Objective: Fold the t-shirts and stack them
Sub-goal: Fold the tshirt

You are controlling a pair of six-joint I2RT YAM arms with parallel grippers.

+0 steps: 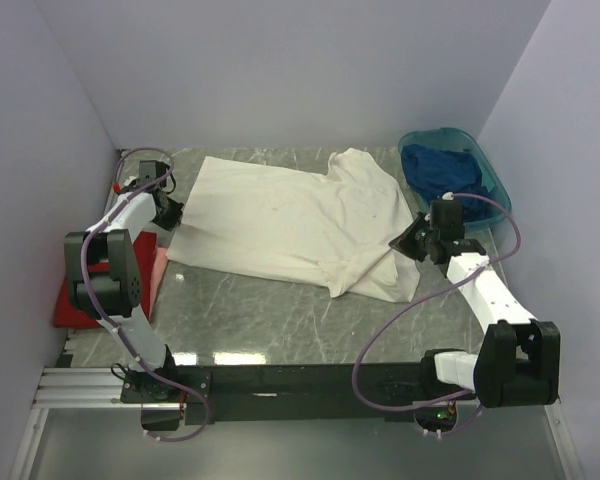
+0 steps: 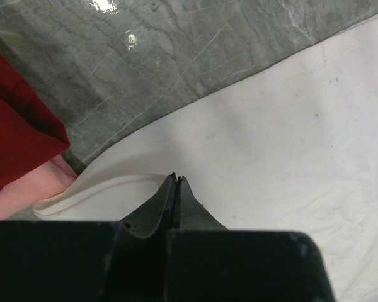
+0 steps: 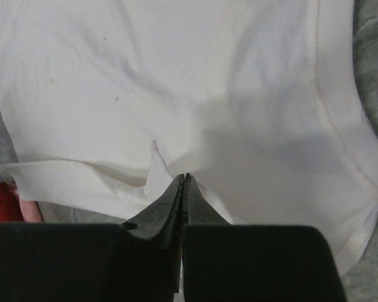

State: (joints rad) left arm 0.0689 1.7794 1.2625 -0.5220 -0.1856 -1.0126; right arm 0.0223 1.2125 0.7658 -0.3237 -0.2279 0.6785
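A teal basin (image 1: 490, 175) sits at the far right corner of the grey marble table (image 1: 280, 310); white walls (image 1: 280, 70) enclose the table.

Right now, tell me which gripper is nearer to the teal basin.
Right. The right gripper sits just on the near side of the teal basin, pinching the cream-white t-shirt at its right edge; the left gripper pinches the shirt's opposite edge, far off to the left.

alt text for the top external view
A cream-white cotton t-shirt lies spread on a grey marble table, left gripper and right gripper pinching opposite edges. Dark blue shirt in teal plastic basin, red shirt far left.
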